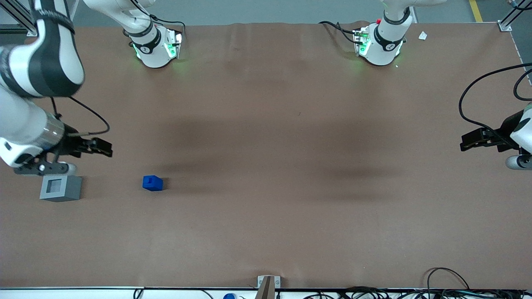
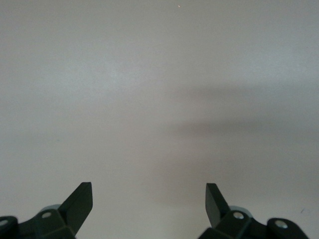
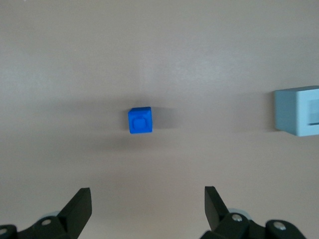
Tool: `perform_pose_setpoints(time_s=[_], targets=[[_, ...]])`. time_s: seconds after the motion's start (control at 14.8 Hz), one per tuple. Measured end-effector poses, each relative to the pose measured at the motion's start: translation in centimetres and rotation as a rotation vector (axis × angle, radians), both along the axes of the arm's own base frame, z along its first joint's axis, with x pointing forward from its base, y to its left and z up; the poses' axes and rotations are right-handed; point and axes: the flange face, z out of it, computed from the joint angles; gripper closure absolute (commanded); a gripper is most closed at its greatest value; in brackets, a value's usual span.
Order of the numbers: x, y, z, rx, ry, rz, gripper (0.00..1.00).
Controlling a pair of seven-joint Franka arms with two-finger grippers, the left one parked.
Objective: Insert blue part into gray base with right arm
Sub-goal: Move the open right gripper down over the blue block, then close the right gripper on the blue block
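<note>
The blue part (image 1: pixel 152 182) lies on the brown table, a small bright blue block with its square stub showing on one face (image 3: pixel 140 121). The gray base (image 1: pixel 61 187) stands beside it toward the working arm's end of the table, its square recess facing up; only one end of it (image 3: pixel 297 111) shows in the right wrist view. My right gripper (image 1: pixel 102 148) hangs above the table, farther from the front camera than both blocks and between them sideways. Its fingers (image 3: pixel 79 206) stand wide open with nothing between them, and the gripper (image 3: pixel 148 205) is well apart from the blue part.
The brown table (image 1: pixel 266 166) stretches wide toward the parked arm's end. Two arm bases (image 1: pixel 156 47) (image 1: pixel 380 43) stand along the edge farthest from the front camera. Cables (image 1: pixel 449 286) lie along the near edge.
</note>
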Motion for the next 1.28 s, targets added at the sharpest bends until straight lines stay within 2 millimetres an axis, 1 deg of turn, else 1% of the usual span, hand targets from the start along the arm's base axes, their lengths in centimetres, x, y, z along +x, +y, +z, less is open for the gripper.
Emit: perform_pose_setpoints(time_s=[0.14, 0.27, 0.54, 0.81, 0.95, 1.08, 1.28], targets=[[0.7, 1.0, -2.5, 0.000, 0.010, -0.014, 0.00], [1.3, 1.8, -4.3, -0.001, 0.008, -0.016, 0.00], [2.4, 2.1, -8.1, -0.005, 0.004, -0.019, 0.00], [2.9, 3.1, -13.2, -0.005, -0.004, -0.020, 0.00], [3.0, 3.3, -15.3, -0.008, 0.000, -0.023, 0.00], [3.0, 3.2, -16.9, -0.011, 0.007, -0.028, 0.00], [3.0, 3.2, -18.6, -0.014, 0.011, -0.036, 0.00]])
